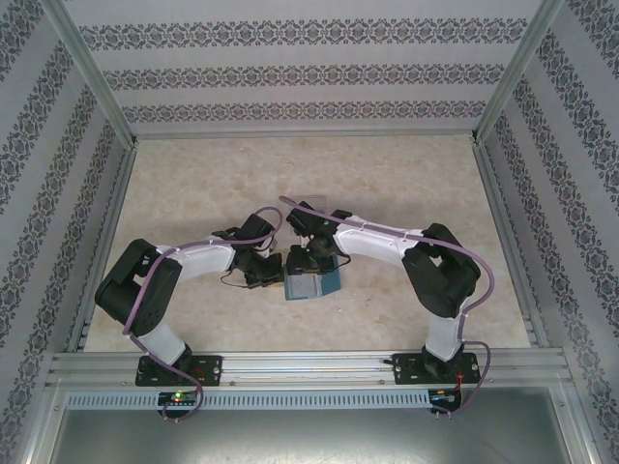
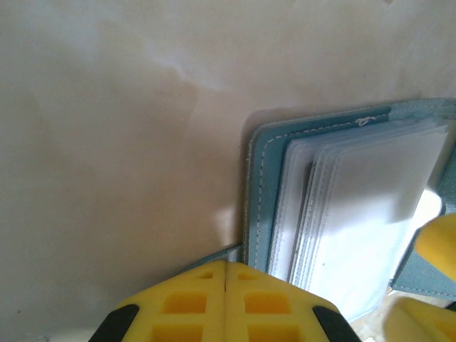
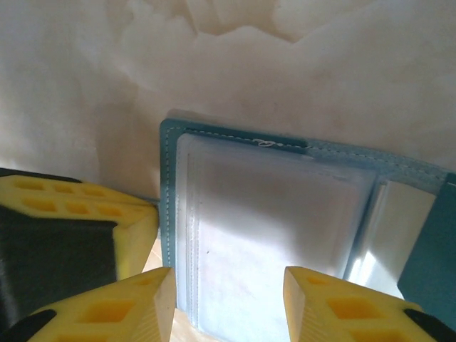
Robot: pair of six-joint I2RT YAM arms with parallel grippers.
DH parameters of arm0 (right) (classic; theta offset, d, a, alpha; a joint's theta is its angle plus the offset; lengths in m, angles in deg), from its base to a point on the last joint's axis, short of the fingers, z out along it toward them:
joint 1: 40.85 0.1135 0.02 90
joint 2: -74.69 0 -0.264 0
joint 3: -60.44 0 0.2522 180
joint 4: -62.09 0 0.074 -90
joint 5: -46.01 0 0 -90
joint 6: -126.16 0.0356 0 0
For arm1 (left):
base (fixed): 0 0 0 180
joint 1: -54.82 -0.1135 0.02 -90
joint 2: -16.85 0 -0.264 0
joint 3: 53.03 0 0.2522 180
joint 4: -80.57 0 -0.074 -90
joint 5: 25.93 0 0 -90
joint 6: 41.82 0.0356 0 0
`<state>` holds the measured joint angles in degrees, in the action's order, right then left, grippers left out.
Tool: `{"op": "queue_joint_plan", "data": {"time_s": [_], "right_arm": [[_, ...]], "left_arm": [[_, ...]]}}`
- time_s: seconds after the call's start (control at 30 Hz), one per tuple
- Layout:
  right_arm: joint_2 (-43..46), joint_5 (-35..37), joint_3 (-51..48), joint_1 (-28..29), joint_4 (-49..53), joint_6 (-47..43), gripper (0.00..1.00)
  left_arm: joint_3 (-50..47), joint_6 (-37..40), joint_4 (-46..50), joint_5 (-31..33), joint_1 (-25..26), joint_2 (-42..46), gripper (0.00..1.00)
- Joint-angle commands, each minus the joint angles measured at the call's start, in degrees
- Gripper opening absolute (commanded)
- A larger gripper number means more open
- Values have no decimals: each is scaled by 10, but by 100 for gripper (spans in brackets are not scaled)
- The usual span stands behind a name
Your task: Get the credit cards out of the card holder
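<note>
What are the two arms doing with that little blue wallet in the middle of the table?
Both arms work on the open card holder, which lies flat on the table. The left gripper is shut at the holder's left edge; whether it pinches the cover I cannot tell. The right gripper is open, its fingers on either side of the clear pockets. The pockets look cloudy, so what they hold I cannot tell.
</note>
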<state>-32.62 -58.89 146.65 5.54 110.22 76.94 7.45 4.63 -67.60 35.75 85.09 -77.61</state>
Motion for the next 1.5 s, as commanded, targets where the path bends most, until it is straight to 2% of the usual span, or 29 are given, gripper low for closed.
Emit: {"op": "queue_joint_plan", "data": {"time_s": [0.0,0.37,0.7,0.97,1.47], "right_arm": [[-15,-5,-12,9,2,8,47],[-24,39,-6,9,50,-5,59],[-31,50,3,10,65,-17,68],[-27,60,5,10,69,-19,69],[26,106,-3,-2,106,-26,62]], "left_arm": [[-6,9,7,10,-3,2,3],[-4,9,7,6,-3,1,3],[-4,7,8,6,-3,-1,3],[-4,7,6,6,-2,-2,3],[-1,5,8,6,-3,-6,3]]}}
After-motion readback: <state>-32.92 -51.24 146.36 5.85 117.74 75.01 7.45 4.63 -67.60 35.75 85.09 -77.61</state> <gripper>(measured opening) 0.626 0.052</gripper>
